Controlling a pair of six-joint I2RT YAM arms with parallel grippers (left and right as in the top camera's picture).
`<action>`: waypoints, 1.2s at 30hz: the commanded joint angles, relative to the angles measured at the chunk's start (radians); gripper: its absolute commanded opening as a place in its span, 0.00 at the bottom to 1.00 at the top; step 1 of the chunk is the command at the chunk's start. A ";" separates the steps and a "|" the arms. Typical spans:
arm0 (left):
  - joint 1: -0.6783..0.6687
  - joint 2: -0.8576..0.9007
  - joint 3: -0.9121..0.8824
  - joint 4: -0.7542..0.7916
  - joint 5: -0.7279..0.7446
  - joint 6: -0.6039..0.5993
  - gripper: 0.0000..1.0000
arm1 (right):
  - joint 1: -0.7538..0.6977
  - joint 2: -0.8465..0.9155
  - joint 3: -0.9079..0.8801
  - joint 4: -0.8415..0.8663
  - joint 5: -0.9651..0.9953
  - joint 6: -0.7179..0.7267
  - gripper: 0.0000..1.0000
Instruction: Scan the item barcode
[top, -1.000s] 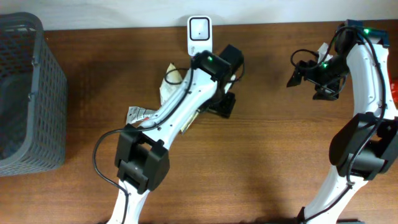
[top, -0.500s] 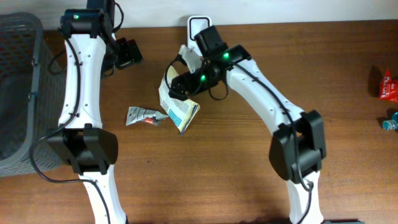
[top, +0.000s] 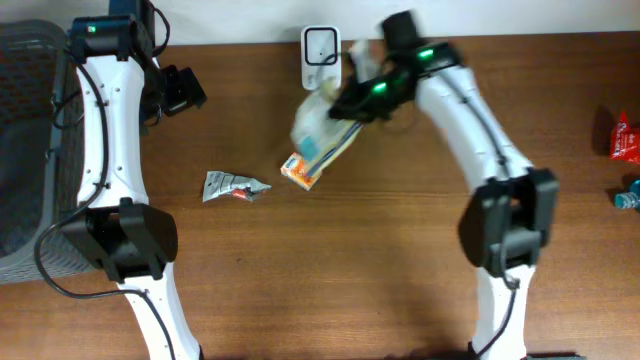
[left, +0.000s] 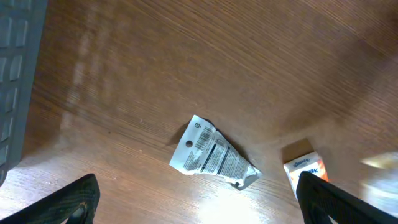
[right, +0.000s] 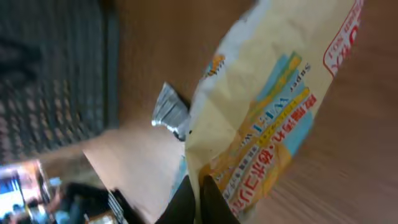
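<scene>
1. Yellow packet with blue and orange stripes is held up and tilted, just in front of the white scanner.
2. The right gripper is pinching the packet by one edge.
3. The left gripper is spread wide with nothing in it, well away from the packet and near the grey basket.
4. A small silver wrapper lies flat on the brown tabletop, apart from the packet.
</scene>
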 joint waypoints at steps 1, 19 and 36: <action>0.000 0.000 0.001 -0.002 -0.007 -0.008 0.99 | -0.136 -0.039 -0.008 -0.135 -0.002 -0.071 0.04; -0.163 0.129 -0.050 -0.011 0.314 0.255 0.11 | -0.286 -0.003 -0.376 0.086 -0.061 -0.071 0.18; -0.340 0.118 -0.359 0.385 -0.097 0.036 0.00 | -0.156 -0.006 -0.314 0.046 0.139 -0.142 0.05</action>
